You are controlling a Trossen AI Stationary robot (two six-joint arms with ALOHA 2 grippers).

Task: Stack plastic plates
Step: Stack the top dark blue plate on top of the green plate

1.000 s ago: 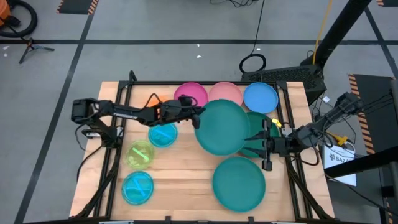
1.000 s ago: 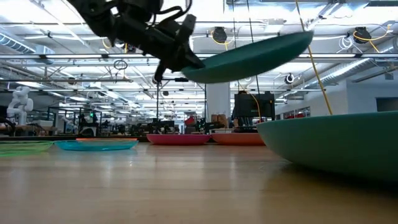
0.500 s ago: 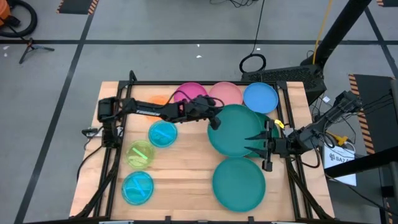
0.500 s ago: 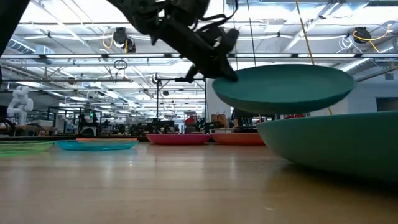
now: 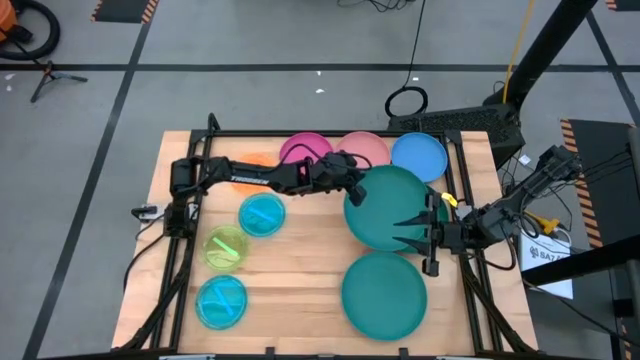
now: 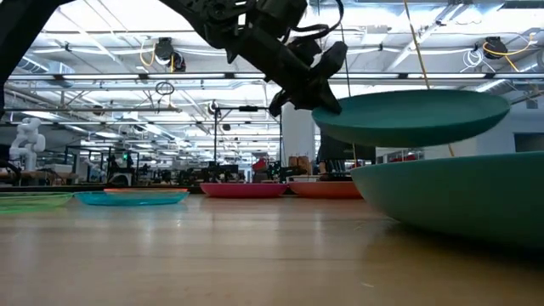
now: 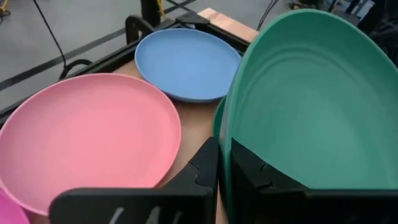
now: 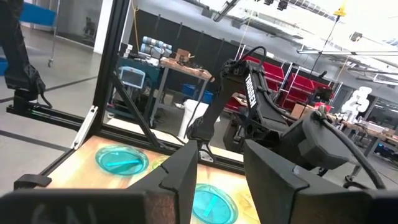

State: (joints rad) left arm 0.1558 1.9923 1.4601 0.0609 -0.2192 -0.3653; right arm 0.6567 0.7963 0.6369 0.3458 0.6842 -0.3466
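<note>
Plates of glossy round plastic lie across the pale wooden desk [image 5: 300, 270], and we see the left end effector [image 5: 352, 194] pinching the rim of one large teal plate [image 5: 395, 208], its two dark fingers [image 7: 205, 168] closed tight on either side of the edge. From the table-level camera that plate [image 6: 412, 115] hangs clear above the desk, nearly level, with the left arm reaching in from above to its rim. Its inner face is smooth and shiny, with faint concentric rings stepping down from a raised lip [image 7: 311, 118]. From overhead it sits toward the right of the desk, just short of the medium blue plate [image 5: 418, 157] and the medium pink plate [image 5: 362, 148] at the far edge, covering most of something darker green beneath it that we cannot make out. A medium magenta plate [image 5: 305, 150] lies beside the pink one, and a sliver of small orange plate [image 5: 255, 159] shows under the left arm. A second large teal plate [image 5: 384, 295] rests flat on the near right of the desk, its far edge almost touching the held one as seen from overhead. On the left side lie a small cyan plate [image 5: 262, 214], a small lime plate [image 5: 226, 247] and another small cyan plate [image 5: 221, 301], each on its own. The right end effector [image 5: 412, 231] waits at the right edge of the held plate with its fingers spread apart and holding nothing.
</note>
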